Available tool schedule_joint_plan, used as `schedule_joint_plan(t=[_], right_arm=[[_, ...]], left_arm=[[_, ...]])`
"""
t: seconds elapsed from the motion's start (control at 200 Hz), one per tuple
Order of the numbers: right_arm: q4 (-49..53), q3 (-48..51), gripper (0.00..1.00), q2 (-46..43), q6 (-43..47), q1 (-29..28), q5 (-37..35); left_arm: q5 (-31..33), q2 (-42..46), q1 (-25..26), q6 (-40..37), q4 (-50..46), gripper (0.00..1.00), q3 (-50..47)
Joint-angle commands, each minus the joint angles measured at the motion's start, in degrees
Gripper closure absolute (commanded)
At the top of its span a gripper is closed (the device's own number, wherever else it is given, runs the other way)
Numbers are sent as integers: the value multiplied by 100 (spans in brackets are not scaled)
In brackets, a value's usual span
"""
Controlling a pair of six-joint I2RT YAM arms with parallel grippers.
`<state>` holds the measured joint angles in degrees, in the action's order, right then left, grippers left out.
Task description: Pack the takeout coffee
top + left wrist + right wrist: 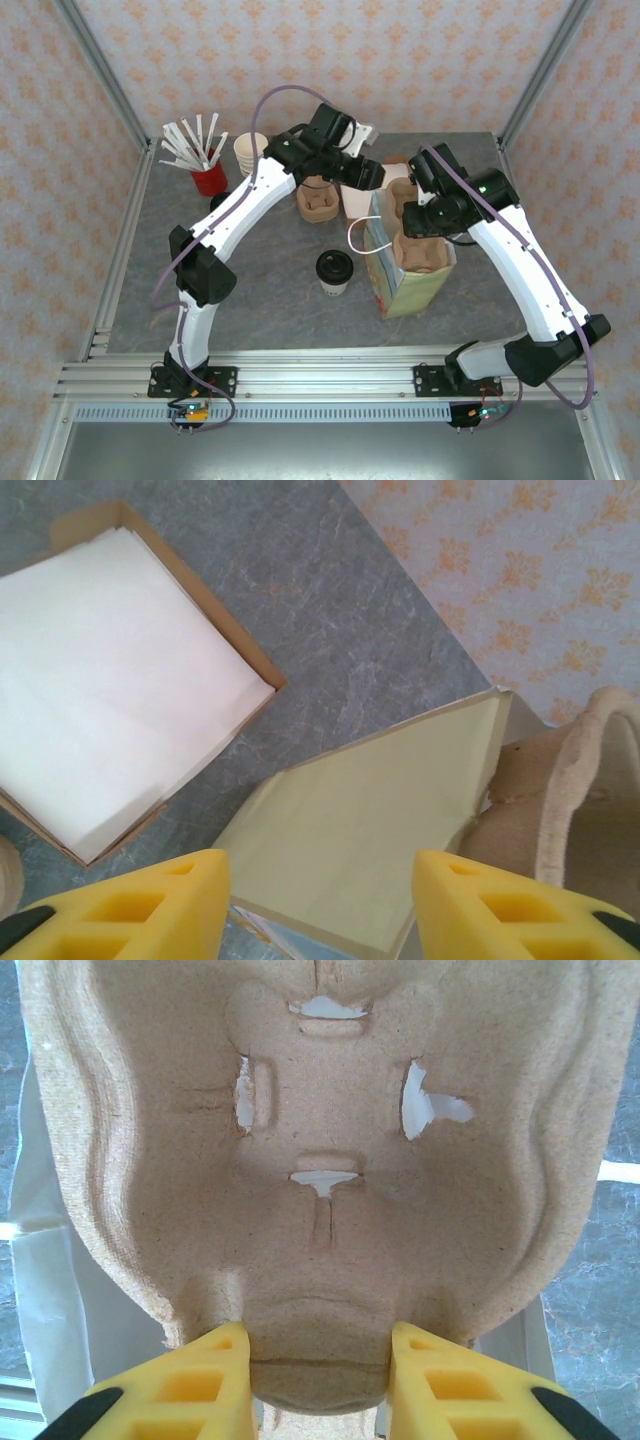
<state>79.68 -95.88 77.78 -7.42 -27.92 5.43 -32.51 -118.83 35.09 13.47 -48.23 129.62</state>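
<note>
Grey tabletop: our right gripper (318, 1345) clamps the pulp cup carrier (320, 1180) at the mouth of the paper bag (415, 290); our left gripper (320, 890) gapes empty. The takeout coffee (333, 270) stands lower centre; we should seat the carrier next.

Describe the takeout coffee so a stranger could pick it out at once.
Find the tall paper bag mid-table, a pulp carrier at its mouth. Just left of it, standing alone, is the takeout coffee. Unlike the lidless cups at the back, it wears a black lid.
</note>
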Motion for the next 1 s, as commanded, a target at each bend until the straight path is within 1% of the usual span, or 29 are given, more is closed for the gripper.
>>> schedule_joint_plan(t=[0.0,0.06,0.435,0.671,0.826,0.996], right_arm=[[239,38,69,49,-25,24,47],[263,51,69,60,4,24,161],[348,214,70,196,13,1,239],[306,277,70,273,6,-6,219],[357,222,71,349,11,-3,87],[405,98,71,305,-20,-3,-59]], left_arm=[[132,320,-70,-60,11,48,312],[179,340,-109,-47,-11,48,347],[403,516,-143,-40,-121,48,329],[386,689,-143,-24,-52,48,111],[352,786,-139,-4,-2,48,-49],[202,905,-108,-20,161,48,-459]])
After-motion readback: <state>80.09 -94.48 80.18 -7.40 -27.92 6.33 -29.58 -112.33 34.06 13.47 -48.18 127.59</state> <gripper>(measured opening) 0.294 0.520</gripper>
